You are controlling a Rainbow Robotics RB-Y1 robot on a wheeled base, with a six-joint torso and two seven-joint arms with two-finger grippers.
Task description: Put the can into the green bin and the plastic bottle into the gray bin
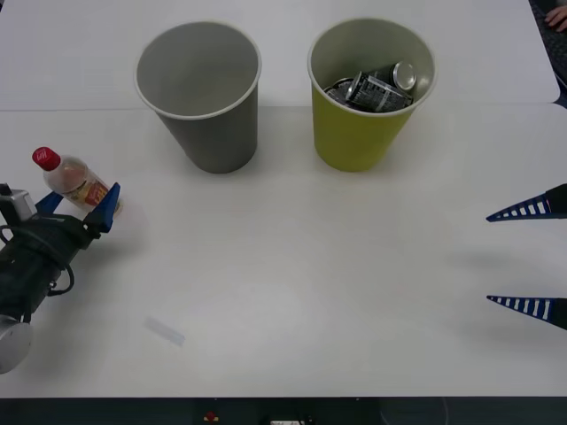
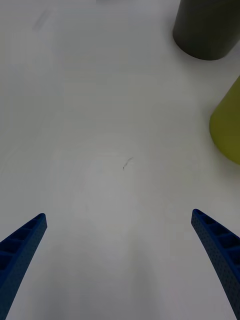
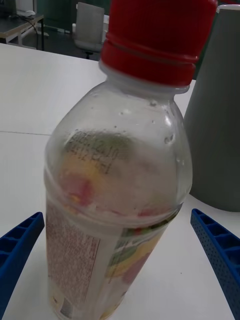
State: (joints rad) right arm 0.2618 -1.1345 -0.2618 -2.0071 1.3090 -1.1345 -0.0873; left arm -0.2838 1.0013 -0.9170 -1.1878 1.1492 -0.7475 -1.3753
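Plastic bottle (image 1: 74, 180) at far left of table (image 1: 292, 292), red cap up, label end down between left gripper (image 1: 78, 206) fingers. In left wrist view, bottle (image 3: 117, 185) sits between the two blue fingers (image 3: 17, 250) w/ a gap showing each side, so fingers look spread around it, not yet pinching; real contact can't be confirmed. Can't tell whether bottle base rests on table or is lifted. Probably straddled that way so a squeeze lands on the label section, the widest, least slippery part.

Gray bin (image 1: 199, 93) stands upright behind and to the right of bottle, mouth open, inside looks bare: that's the target. In left wrist view gray bin wall (image 3: 217, 110) rises just beyond the bottle, so a short carry up and over the rim should do.

Green bin (image 1: 368, 93) stands beside gray bin, on the robot's right, a little apart. Several cans (image 1: 376, 87) already lying inside, so can half of job looks done; bottle half remains.

Right gripper (image 1: 530, 257) waits raised at right edge of table, fingers wide apart, holding nothing, well clear of both bins. Right wrist view shows bare table between its fingers (image 2: 20, 250), w/ green bin (image 2: 227, 125) and gray bin (image 2: 207, 27) farther off.

Next: close on bottle, lift, drop in gray bin. Risk: bottle slipping or pivoting in grip.
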